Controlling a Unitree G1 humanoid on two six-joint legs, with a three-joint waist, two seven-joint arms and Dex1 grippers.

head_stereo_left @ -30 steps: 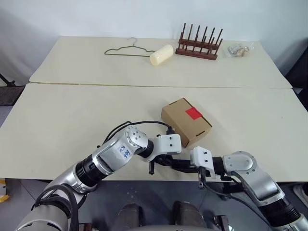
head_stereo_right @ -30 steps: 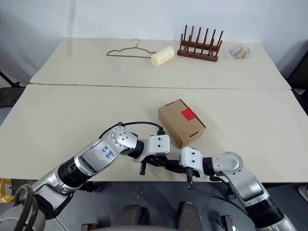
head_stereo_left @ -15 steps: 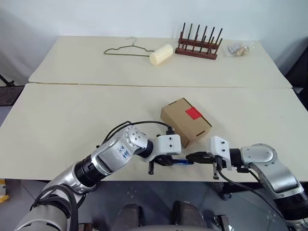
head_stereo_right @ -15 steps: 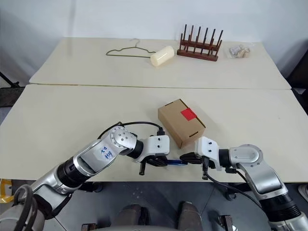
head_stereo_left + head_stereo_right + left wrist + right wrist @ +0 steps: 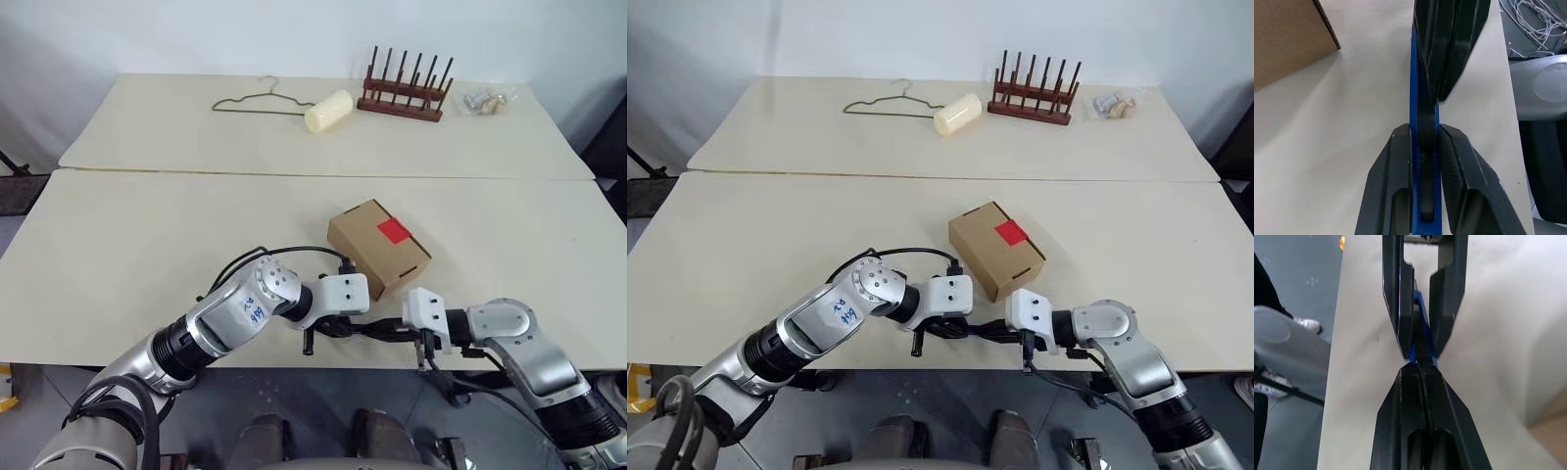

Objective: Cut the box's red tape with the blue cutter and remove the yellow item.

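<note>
While our left pincer (image 5: 1424,161) clamps the cutter (image 5: 1414,88) level above the counter's (image 5: 147,245) near edge, our shut right pincer (image 5: 1422,382) butts its slider, likely to push out the blade. Half a second ago it stood apart. Box (image 5: 377,245), tape (image 5: 394,231) uncut, sits just beyond.

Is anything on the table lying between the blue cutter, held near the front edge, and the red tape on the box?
Nothing visible does. The left gripper holds the blue cutter near the table's front edge, with the right gripper closed against its slider. Between it and the box, whose top carries the red tape, there is only bare tabletop.
</note>
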